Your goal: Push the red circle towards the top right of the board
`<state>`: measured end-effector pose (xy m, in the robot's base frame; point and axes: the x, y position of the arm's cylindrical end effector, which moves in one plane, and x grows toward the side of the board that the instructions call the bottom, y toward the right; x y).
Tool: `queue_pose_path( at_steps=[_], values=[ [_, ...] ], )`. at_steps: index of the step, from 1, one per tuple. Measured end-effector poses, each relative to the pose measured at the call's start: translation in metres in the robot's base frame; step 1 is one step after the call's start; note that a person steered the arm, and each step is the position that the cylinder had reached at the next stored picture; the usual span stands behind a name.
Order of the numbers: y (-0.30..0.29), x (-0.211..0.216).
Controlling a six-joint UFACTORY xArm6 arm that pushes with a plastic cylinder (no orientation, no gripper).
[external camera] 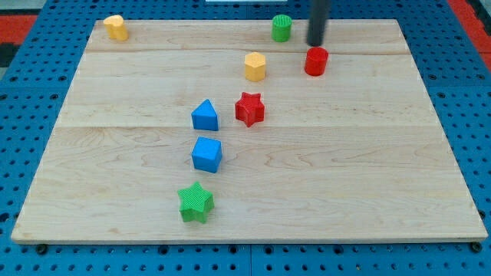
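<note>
The red circle (pixel 316 61) stands upright near the top of the wooden board (pixel 360 153), right of centre. My tip (pixel 316 44) is just above the red circle in the view, very close to its far side; whether they touch I cannot tell. The rod rises out of the view's top edge.
A green circle (pixel 281 27) stands left of my tip at the top edge. A yellow hexagon (pixel 255 67) is left of the red circle. A red star (pixel 249 109), blue triangle (pixel 205 116), blue cube (pixel 206 154) and green star (pixel 196 202) lie lower. A yellow block (pixel 116 27) sits top left.
</note>
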<state>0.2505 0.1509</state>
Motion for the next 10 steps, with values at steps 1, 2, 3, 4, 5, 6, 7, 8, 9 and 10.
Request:
queue_pose_path(
  at_steps=[1,2,3,4,5,6,7,8,9,10],
  values=[
    [0.013,-0.041],
    [-0.044,-0.054],
    [-0.113,-0.056],
    [-0.104,-0.054],
    [0.019,-0.056],
    [0.067,-0.053],
    [0.067,-0.053],
    [0.067,-0.053],
    [0.067,-0.053],
    [0.065,-0.025]
  ],
)
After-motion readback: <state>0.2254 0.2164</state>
